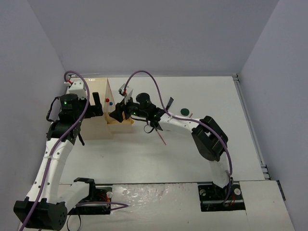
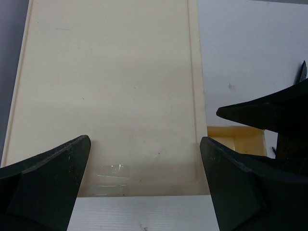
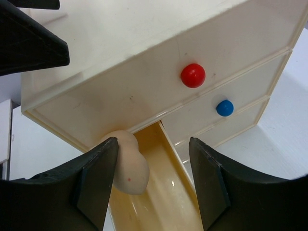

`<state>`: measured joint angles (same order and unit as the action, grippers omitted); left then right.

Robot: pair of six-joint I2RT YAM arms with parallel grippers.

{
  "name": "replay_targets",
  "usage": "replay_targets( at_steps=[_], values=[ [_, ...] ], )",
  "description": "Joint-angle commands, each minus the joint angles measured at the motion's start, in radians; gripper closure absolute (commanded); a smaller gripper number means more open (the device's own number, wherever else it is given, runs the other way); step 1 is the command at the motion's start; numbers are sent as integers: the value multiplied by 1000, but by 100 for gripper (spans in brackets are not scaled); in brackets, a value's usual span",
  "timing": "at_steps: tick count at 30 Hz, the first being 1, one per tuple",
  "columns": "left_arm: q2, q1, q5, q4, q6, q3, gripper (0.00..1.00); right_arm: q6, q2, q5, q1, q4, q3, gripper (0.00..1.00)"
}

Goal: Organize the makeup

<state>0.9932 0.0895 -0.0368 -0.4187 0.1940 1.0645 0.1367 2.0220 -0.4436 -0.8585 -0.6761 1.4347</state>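
Observation:
A beige sponge (image 3: 130, 164) lies at the back of an open drawer (image 3: 166, 192) of the beige wooden box (image 3: 144, 62), against my right gripper's left finger. My right gripper (image 3: 153, 144) is open, its jaws astride the drawer; the top view shows it (image 1: 117, 114) at the box's front. My left gripper (image 2: 144, 142) is open and empty over the box's flat top (image 2: 106, 82); the top view shows it (image 1: 96, 107) there too. A dark green round compact (image 1: 183, 111) and a thin pink pencil (image 1: 160, 136) lie on the table to the right.
The box has a red knob (image 3: 193, 75) and a blue knob (image 3: 224, 108) on its shut drawers. The open drawer (image 2: 240, 139) and the right gripper's fingers (image 2: 269, 113) show at the right of the left wrist view. White walls enclose the table.

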Motion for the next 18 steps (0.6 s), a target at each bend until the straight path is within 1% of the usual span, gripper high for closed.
replay_targets(
  at_steps=[1, 7, 10, 12, 15, 17, 18],
  values=[
    [1, -8, -6, 41, 10, 28, 3, -64, -119, 34, -4, -27, 3, 41],
    [2, -8, -6, 40, 11, 29, 3, -85, -169, 87, 21, 10, -24, 39],
    [4, -8, -5, 38, 9, 29, 3, -118, -212, 164, 30, 64, -52, 38],
    [3, -8, -5, 38, 9, 29, 3, -116, -273, 262, 40, 109, -108, 37],
    [1, -8, -5, 35, 10, 34, 3, -104, -341, 453, 54, 225, -187, 37],
    [4, -7, -5, 29, 10, 35, 3, -65, -401, 584, 68, 285, -270, 37],
    [3, -8, -5, 28, 10, 37, 3, -40, -426, 608, 81, 319, -310, 37]
  ],
)
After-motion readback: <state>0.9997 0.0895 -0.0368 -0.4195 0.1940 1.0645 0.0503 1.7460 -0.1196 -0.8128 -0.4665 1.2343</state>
